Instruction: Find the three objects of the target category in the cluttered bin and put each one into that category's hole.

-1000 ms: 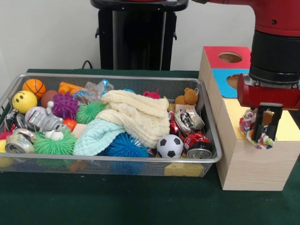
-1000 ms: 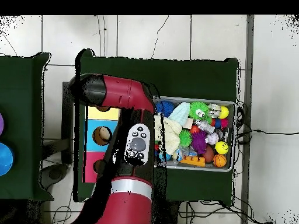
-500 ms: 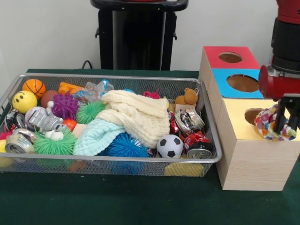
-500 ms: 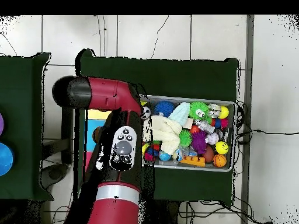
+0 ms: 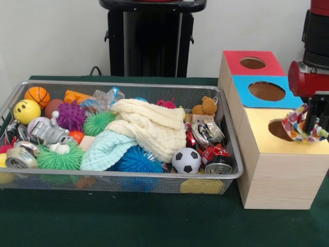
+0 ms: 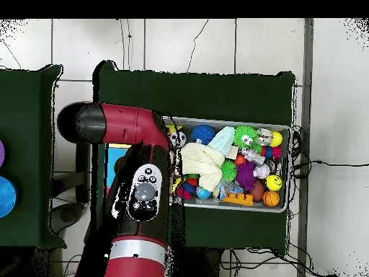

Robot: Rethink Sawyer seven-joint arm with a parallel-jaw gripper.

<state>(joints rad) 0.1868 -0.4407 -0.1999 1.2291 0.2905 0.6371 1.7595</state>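
Front view: a colourful cloth point(image 5: 299, 123) hangs pinched between the fingers of the gripper point(image 5: 315, 123), just above the hole point(image 5: 278, 129) in the yellow top of the wooden box point(image 5: 280, 175). Left of the box sits the wire bin point(image 5: 232, 135), heaped with toys.

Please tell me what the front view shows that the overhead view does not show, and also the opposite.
Only the front view shows the gripper shut on a crumpled multicoloured cloth above the brown hole in the yellow top of the wooden box, plus the red and blue tops behind it.

Only the overhead view shows the red arm's elbow covering most of that box, and the white tiled floor.

Both show the wire mesh bin and its cream knitted cloth.
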